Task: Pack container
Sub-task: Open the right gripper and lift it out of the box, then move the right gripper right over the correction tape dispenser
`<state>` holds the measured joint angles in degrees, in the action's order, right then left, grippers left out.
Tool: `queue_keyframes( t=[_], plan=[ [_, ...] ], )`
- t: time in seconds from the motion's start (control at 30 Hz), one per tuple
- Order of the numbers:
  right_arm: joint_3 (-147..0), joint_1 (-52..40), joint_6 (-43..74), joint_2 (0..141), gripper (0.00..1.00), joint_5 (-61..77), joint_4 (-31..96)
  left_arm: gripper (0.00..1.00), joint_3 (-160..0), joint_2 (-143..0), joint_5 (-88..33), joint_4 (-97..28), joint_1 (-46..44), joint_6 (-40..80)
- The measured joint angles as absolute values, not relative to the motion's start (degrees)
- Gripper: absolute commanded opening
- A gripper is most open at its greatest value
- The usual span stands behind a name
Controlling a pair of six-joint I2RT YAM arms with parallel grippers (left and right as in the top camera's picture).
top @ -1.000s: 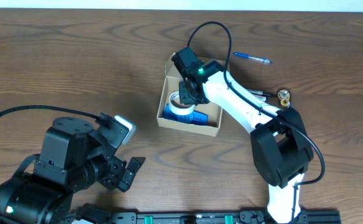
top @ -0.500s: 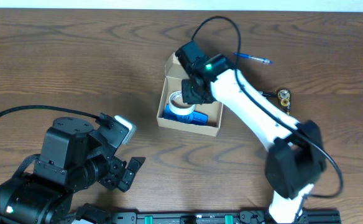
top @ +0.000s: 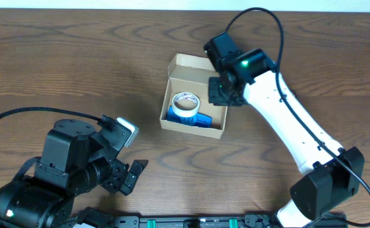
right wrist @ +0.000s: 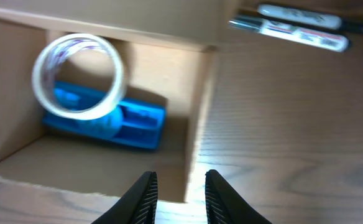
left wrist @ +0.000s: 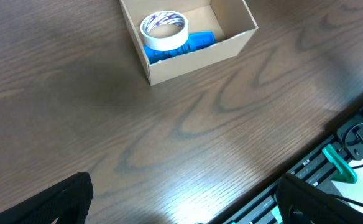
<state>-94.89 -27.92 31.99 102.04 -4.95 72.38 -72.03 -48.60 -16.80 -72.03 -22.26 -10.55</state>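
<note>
Your right gripper (top: 222, 92) has swung off the middle of the box (top: 190, 127) and now sits over its 3 o'clock wall, the arm stretched further out across the table (top: 77, 63). Its jaws stand a little apart with nothing between them. The box is just 12 o'clock of the table's centre, lid flap folded back at its 12 o'clock side. Inside it, a tape roll (top: 186, 102) rests on a blue item (top: 201, 119) along the 6 o'clock wall. From your right wrist, two pens (right wrist: 293, 31) lie on the wood past the box's 1 o'clock corner. Your left gripper (top: 133, 174) hangs well apart at the box's 7 o'clock, jaws wide and empty.
</note>
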Motion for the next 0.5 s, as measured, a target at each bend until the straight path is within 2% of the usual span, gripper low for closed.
queue_keyframes(
  t=[0.5],
  plan=[
    [-83.5, -26.1, 36.7, 102.0, 0.35, -3.7, 64.4, 0.96, -72.0, -48.6, -16.8, -72.0, -22.3, -10.5]
  ],
)
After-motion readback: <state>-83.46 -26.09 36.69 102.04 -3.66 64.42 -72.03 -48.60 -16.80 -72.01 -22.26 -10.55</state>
